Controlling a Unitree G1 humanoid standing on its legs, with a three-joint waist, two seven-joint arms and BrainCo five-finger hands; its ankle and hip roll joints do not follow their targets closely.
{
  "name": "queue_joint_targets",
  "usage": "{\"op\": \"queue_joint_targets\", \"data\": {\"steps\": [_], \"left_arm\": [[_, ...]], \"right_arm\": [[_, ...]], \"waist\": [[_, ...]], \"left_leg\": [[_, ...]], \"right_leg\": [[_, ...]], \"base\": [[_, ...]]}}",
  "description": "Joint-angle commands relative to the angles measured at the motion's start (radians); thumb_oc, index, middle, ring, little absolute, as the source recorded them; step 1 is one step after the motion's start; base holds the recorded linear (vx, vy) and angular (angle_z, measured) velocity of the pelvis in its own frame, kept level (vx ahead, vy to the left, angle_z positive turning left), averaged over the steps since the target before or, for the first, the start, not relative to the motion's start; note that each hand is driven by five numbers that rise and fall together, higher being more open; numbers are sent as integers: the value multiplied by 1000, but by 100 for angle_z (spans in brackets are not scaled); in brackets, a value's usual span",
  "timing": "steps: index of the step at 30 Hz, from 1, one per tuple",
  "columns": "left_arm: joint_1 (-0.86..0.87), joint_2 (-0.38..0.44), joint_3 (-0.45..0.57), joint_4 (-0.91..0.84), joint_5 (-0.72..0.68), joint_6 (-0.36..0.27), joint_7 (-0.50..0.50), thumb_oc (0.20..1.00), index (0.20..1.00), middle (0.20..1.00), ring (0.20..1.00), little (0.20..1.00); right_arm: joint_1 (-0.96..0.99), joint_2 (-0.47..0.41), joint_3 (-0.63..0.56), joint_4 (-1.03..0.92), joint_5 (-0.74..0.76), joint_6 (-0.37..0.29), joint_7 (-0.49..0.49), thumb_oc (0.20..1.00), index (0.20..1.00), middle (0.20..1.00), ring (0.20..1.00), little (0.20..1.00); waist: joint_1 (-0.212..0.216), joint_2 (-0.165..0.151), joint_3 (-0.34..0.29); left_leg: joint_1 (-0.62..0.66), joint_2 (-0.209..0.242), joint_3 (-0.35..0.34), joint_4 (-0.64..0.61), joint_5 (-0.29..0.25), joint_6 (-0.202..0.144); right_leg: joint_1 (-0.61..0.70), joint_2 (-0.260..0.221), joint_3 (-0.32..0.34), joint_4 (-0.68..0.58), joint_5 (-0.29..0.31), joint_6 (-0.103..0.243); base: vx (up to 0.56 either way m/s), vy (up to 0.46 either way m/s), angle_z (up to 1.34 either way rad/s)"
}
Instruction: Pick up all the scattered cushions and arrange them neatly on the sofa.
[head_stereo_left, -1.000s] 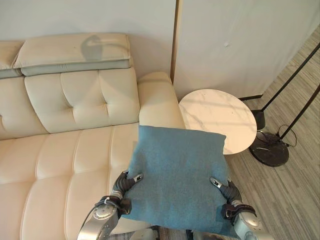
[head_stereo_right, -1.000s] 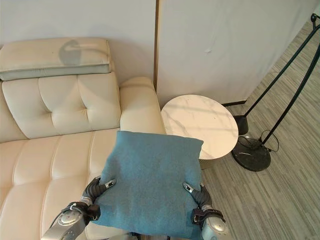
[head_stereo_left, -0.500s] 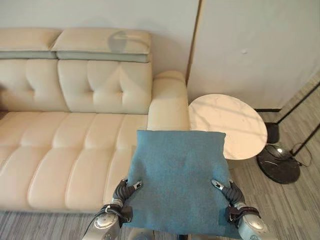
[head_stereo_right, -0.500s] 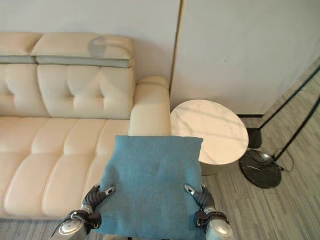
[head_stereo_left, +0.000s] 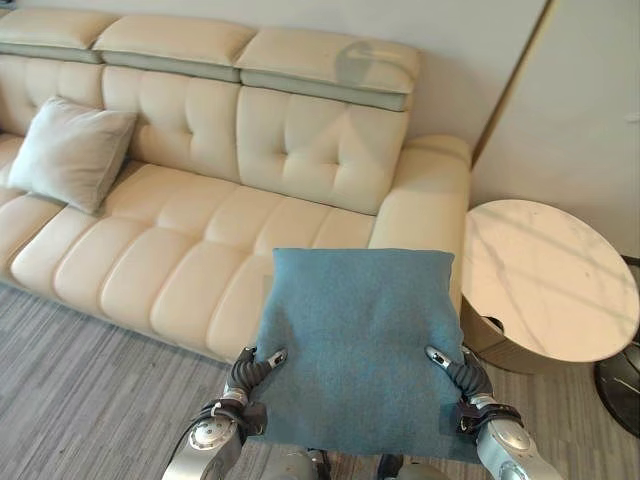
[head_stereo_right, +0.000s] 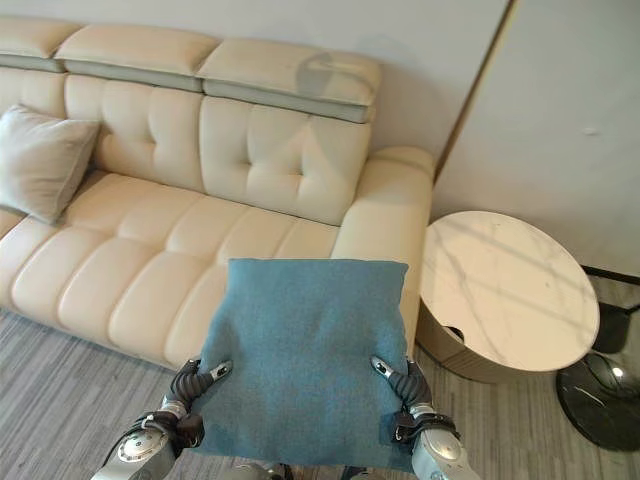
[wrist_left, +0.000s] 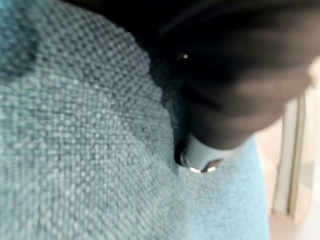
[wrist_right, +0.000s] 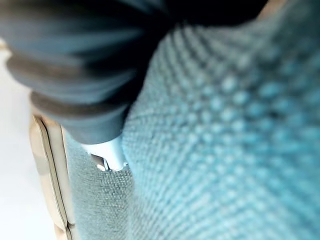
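As it sags little between the two grips, the teal cushion (head_stereo_left: 357, 345) looks light, soft and easy to carry by its sides.
The left hand (head_stereo_left: 247, 372) and right hand (head_stereo_left: 458, 373) each pinch a side edge with curled fingers, holding it above the floor before the cream leather sofa (head_stereo_left: 200, 250); a beige cushion (head_stereo_left: 68, 153) leans there already, and a round marble tabletop (head_stereo_left: 545, 280) stands beside the sofa's arm.
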Motion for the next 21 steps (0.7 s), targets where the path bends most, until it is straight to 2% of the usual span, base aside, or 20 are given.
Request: {"op": "queue_joint_targets", "data": {"steps": [1,3,7,8,9,10,11,12,13,15,16,19,21], "left_arm": [[-21,12,25,-107,16,-81,-31,200,200,200,200,200],[-22,14,35,-103,15,-86,-19,200,200,200,200,200],[-33,21,46,-118,10,-91,1,200,200,200,200,200],[-47,25,49,-128,13,-99,21,200,200,200,200,200],[-47,25,49,-128,13,-99,21,200,200,200,200,200],[-63,31,53,-157,15,-115,43,200,200,200,200,200],[-64,31,53,-157,14,-115,44,200,200,200,200,200],[-72,35,53,-172,15,-125,54,200,200,200,200,200],[-92,36,57,-193,5,-148,73,200,200,200,200,200],[-97,35,61,-202,2,-152,77,200,200,200,200,200],[-106,35,63,-208,2,-156,78,200,200,200,200,200],[-110,36,68,-216,7,-153,66,200,200,200,200,200],[-102,37,71,-219,13,-151,57,200,200,200,200,200]], "right_arm": [[-69,17,27,-93,7,-83,18,200,200,200,200,200],[-80,28,30,-89,8,-82,16,200,200,200,200,200],[-97,43,41,-85,8,-86,9,200,200,200,200,200],[-109,53,48,-100,7,-93,3,200,200,200,200,200],[-110,53,48,-100,7,-93,3,200,200,200,200,200],[-125,62,60,-124,9,-107,-1,200,200,200,200,200],[-125,62,60,-124,9,-107,-1,200,200,200,200,200],[-136,65,65,-133,11,-119,-6,200,200,200,200,200],[-177,60,84,-149,22,-140,-9,200,200,200,200,200],[-189,55,87,-152,33,-144,-12,200,200,200,200,200],[-203,47,95,-160,40,-150,-13,200,200,200,200,200],[-197,24,101,-178,46,-146,4,200,200,200,200,200],[-185,20,98,-182,45,-141,11,200,200,200,200,200]], "waist": [[-8,-34,-40],[5,-45,-35],[15,-53,-33],[12,-46,-18],[11,-48,-17],[2,-42,-6],[1,-44,-6],[-10,-46,-3],[-18,-44,-3],[-13,-42,-2],[-6,-43,6],[-1,-66,16],[-2,-69,15]], "left_leg": [[117,67,9,-4,-151,-90],[117,50,-8,-4,-162,-74],[119,25,-38,-4,-181,-42],[135,6,-65,-4,-195,-18],[134,4,-66,-4,-195,-16],[150,-15,-97,-4,-207,4],[150,-17,-98,-4,-207,5],[152,-23,-120,-4,-208,8],[143,-25,-161,-4,-193,5],[141,-29,-176,-4,-187,3],[144,-35,-193,-4,-183,4],[168,-70,-267,-4,-195,1],[182,-78,-286,-4,-206,-2]], "right_leg": [[-46,42,40,-66,-25,24],[-41,24,40,-65,-14,37],[-75,-18,38,62,-41,50],[-121,-63,56,208,-37,58],[-125,-67,56,218,-41,60],[-168,-97,99,347,-7,66],[-171,-101,100,354,-9,67],[-208,-70,172,395,-10,64],[-270,34,297,341,-52,36],[-281,55,317,299,-49,33],[-286,71,331,237,-34,28],[-327,148,393,36,52,55],[-312,150,369,-6,69,59]], "base": [[7,194,43],[32,297,29],[33,285,19],[14,249,29],[45,436,46],[30,202,40],[36,236,44],[-17,75,55],[10,95,78],[28,47,92],[64,8,69],[191,-26,62],[246,-38,74]]}}
